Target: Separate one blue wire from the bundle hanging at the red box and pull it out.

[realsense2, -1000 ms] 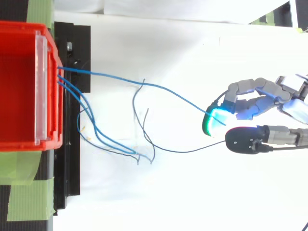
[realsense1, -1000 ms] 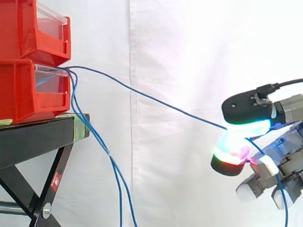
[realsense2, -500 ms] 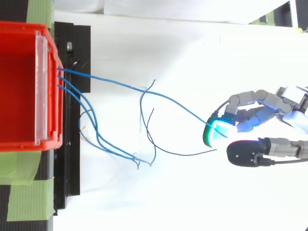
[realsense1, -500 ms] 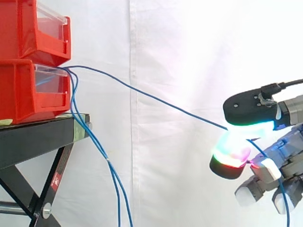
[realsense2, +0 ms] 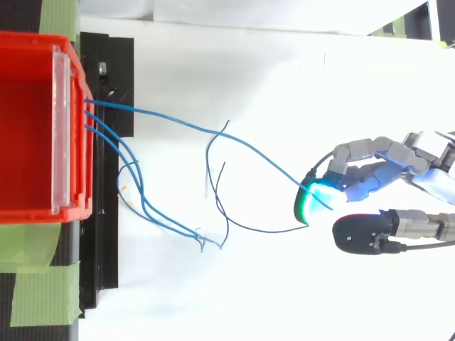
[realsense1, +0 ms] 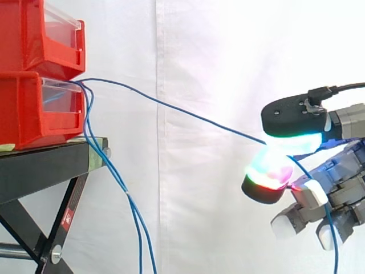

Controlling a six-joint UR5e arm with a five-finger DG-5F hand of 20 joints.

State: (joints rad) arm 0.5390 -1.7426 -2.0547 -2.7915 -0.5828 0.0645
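Observation:
One blue wire [realsense1: 188, 114] runs in a nearly straight slant from the lower red box [realsense1: 23, 108] down to my hand [realsense1: 333, 182] at the right. My hand is shut on it, with the wire pinched between a black-backed pad glowing cyan and a pad glowing green and red. The wire's tail [realsense1: 333, 251] hangs below the hand. The other blue wires of the bundle [realsense1: 91, 142] droop from the box front past the stand. From above, the held wire [realsense2: 234, 138] crosses the white floor to the hand [realsense2: 419, 160], apart from the bundle [realsense2: 135, 185].
A second red bin [realsense1: 28, 34] is stacked on the lower one. Both rest on a black stand [realsense1: 40, 168] with crossed legs. Green tape [realsense2: 28, 249] marks the stand's corners. A white curtain hangs behind and a white sheet lies below.
My hand has shifted a little left and up in the side view, keeping its pinch on the wire. The loose wire ends on the floor have moved slightly.

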